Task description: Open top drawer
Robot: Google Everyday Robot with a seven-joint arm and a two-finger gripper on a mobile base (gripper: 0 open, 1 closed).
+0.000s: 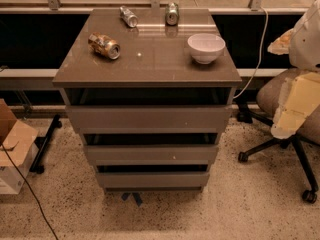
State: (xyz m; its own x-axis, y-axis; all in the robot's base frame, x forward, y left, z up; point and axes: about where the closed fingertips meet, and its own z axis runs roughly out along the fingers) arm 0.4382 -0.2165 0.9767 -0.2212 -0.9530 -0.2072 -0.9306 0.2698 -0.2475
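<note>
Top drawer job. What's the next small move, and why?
Probably bring the hand left toward the upper edge of the top drawer. The hand is at the right edge of view by the chair, well clear of the cabinet; the drawer front is flat and handleless, so the dark gap above it looks like the only grip spot.

The table carries a white bowl, a gold can lying left of it, a silver can and a green can behind it, and the hand hangs well right of the bowl.
</note>
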